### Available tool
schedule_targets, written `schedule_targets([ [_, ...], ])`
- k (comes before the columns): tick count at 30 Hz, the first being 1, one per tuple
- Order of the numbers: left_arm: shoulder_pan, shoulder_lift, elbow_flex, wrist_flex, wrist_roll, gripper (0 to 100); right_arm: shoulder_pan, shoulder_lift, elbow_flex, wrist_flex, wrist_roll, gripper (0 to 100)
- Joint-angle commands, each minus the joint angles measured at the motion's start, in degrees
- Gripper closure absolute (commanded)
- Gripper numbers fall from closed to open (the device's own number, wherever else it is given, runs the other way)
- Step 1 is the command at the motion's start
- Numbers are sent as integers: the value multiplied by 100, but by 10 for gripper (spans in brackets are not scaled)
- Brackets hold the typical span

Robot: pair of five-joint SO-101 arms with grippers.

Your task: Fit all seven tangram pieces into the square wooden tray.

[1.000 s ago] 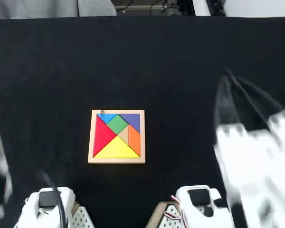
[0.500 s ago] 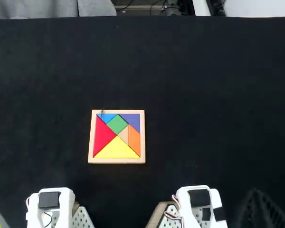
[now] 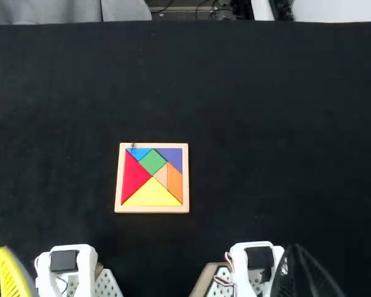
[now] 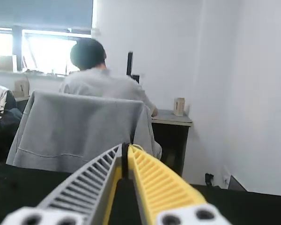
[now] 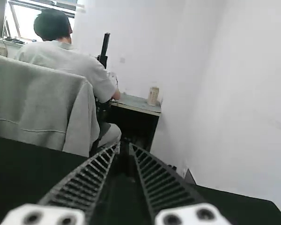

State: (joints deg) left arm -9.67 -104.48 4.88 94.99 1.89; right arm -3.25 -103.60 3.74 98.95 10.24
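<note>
Pulling back is what both arms are doing: a second ago the right arm was sweeping as a blur across the right side of the high view and the left one was showing at the left edge. Now the left tool (image 3: 3,272) is sitting in the lower left corner and the right tool (image 3: 303,275) in the lower right corner, both well apart from the work.

The square wooden tray (image 3: 119,179) is lying left of centre on the black tabletop (image 3: 266,124), not shifting at all across the frames. Inside it are lying:
- the large red triangle (image 3: 135,176)
- the large yellow triangle (image 3: 152,193)
- the green square (image 3: 153,161)
- the small blue triangle (image 3: 139,153)
- the purple triangle (image 3: 172,156)
- the orange parallelogram (image 3: 175,179)
- the small tan triangle (image 3: 161,176)

All seven are sitting flush, with no gaps showing.

In the left wrist view the left tool (image 4: 125,151) is pointing out into the room, its grey and yellow fingers pressing together at the tip and carrying nothing. In the right wrist view the right tool (image 5: 124,143) is doing the same, its black fingers meeting and gripping nothing.

Judging from this, the task is looking finished and the arms are parking at rest.
</note>
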Motion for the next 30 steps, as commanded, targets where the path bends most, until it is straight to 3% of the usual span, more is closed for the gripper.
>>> schedule_targets([
  [1, -4, -9, 57, -105, 44, 970, 281, -488, -268, 53, 44, 986],
  [6, -4, 0, 198, -598, 44, 970, 1002, -488, -479, -325, 18, 986],
  [12, -4, 0, 1974, -1714, 44, 970, 1178, -497, 462, -905, 9, 986],
  [18, -4, 0, 4655, -3376, 44, 970, 1178, -497, 2905, -1934, 9, 986],
  [30, 57, 9, 9200, -6409, 35, 970, 1134, -488, 8198, -5037, 44, 986],
])
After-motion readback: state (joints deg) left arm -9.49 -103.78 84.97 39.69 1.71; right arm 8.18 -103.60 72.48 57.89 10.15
